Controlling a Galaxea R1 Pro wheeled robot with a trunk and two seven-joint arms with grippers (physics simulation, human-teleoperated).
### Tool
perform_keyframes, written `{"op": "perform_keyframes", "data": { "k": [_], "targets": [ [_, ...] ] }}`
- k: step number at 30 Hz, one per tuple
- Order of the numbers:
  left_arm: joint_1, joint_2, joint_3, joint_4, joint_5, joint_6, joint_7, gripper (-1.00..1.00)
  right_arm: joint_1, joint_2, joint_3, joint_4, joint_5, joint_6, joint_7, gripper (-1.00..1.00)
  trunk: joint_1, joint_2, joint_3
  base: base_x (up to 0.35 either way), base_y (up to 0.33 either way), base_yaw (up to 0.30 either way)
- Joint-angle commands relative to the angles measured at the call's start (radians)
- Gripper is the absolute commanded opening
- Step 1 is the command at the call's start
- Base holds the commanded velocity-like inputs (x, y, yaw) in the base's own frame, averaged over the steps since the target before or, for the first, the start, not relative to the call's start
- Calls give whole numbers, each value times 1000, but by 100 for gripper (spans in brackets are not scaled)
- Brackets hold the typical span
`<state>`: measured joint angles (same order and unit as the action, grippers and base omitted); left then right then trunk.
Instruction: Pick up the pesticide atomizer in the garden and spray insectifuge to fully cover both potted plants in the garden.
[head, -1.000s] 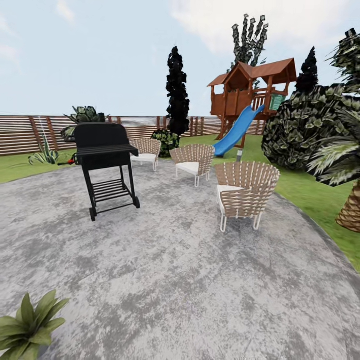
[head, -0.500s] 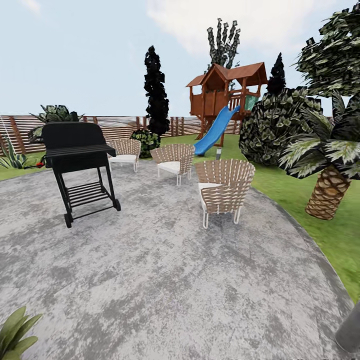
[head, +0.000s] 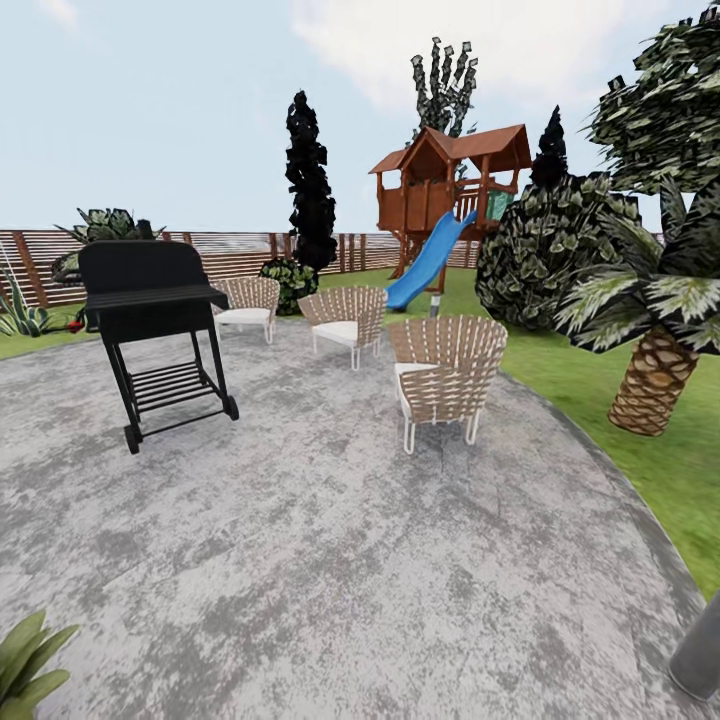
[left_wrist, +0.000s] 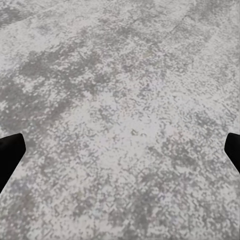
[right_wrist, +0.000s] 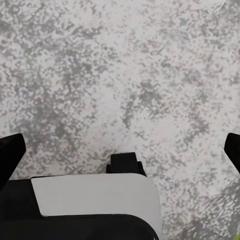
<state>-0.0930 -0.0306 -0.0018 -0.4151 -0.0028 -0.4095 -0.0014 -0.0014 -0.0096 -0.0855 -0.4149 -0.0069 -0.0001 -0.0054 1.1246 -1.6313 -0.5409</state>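
We're out on the round mottled grey patio (head: 330, 560), green lawn (head: 640, 440) curving round its right side and the brown slat fence (head: 240, 255) running across the back. A black barbecue grill (head: 150, 330) stands on wheels at the left, lid down, its lower rack bare. Three woven chairs with white cushions sit in a loose arc — the nearest (head: 445, 375) with its back to us, a second (head: 345, 318) behind it, a third (head: 245, 303) near the grill. Beyond them, a wooden playhouse (head: 450, 185) with a blue slide (head: 425, 265) coming down onto the grass. A scaly-trunked palm (head: 655, 375) leans in at the right beside a big dark bush (head: 545, 255).

Down in the bottom left corner, broad pointed green leaves poke in — one of the potted plants (head: 25, 665), its pot cut off by the frame, so I can't say what's in it. Bottom right, a grey rounded shape (head: 700, 655) at the patio's edge; can't tell what it is. The atomizer isn't anywhere among these things.

The left gripper (left_wrist: 120, 152) hangs over bare paving, dark fingertips (left_wrist: 10, 150) far apart at either edge, nothing between them. The right gripper (right_wrist: 120, 150) is likewise spread wide and empty over the paving, with the robot's black and white body (right_wrist: 90, 205) below it.
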Motion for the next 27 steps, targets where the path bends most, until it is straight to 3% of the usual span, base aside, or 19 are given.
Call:
{"op": "perform_keyframes", "data": {
  "k": [1,9,13,18,20,23,27],
  "targets": [
    [-1,0,0,1,0,-3,0,100,0,0,-2,-1,-1,0,-1,100,4,-8,-4,0,0,0],
    [-2,5,5,-9,3,-3,0,100,0,2,2,-5,6,-2,-1,100,35,-64,-29,0,0,0],
    [-25,3,4,-101,2,-1,0,100,0,4,3,-101,9,-4,-2,100,50,-92,-42,0,0,0],
    [-33,5,3,-135,-1,1,2,100,0,6,4,-134,10,-4,-2,100,69,-127,-57,0,0,0],
    [-35,20,3,-138,-1,3,5,100,0,6,6,-136,11,-4,-2,100,77,-141,-64,0,0,0],
    [-41,62,4,-140,-1,15,9,100,0,6,7,-138,8,-4,-2,100,88,-162,-73,0,0,0],
    [-53,74,4,-141,0,20,9,100,0,5,7,-137,5,-3,0,100,104,-190,-86,0,0,0]
  ]
}}
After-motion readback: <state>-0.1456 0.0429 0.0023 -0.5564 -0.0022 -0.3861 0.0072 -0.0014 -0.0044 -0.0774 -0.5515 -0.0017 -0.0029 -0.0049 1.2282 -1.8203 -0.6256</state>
